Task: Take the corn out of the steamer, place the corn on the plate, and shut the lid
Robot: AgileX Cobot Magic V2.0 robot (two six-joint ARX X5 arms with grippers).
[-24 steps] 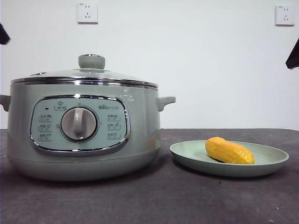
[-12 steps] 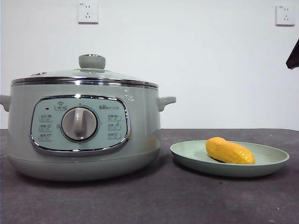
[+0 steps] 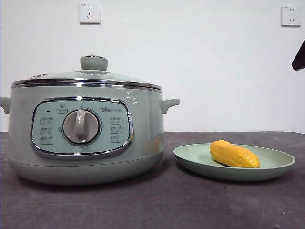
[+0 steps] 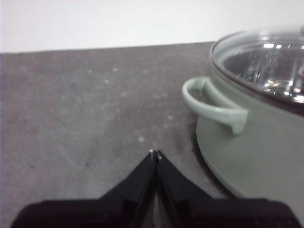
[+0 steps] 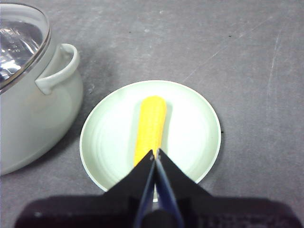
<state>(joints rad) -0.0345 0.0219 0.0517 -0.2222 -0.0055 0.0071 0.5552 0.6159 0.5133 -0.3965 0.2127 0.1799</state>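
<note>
The small yellow-orange oblong corn cob [image 3: 234, 154] lies on its side in the shallow round pale green plate [image 3: 195, 161], which sits on the dark grey desk [image 3: 157, 205] just beside the large round grey-green steamer pot [image 3: 143, 143]. The domed glass lid with chrome rim and grey-green knob [image 3: 93, 63] rests closed on the steamer. The right pincer [image 5: 155, 153] hangs in the air to the right of the plate, its two black jaws pressed together with nothing between them. The left pincer [image 4: 155, 154] hovers over bare desk near the steamer's small side handle [image 4: 213, 107], its jaws likewise pressed together and empty. Two white wall sockets [image 3: 89, 12] are set in the wall behind.
</note>
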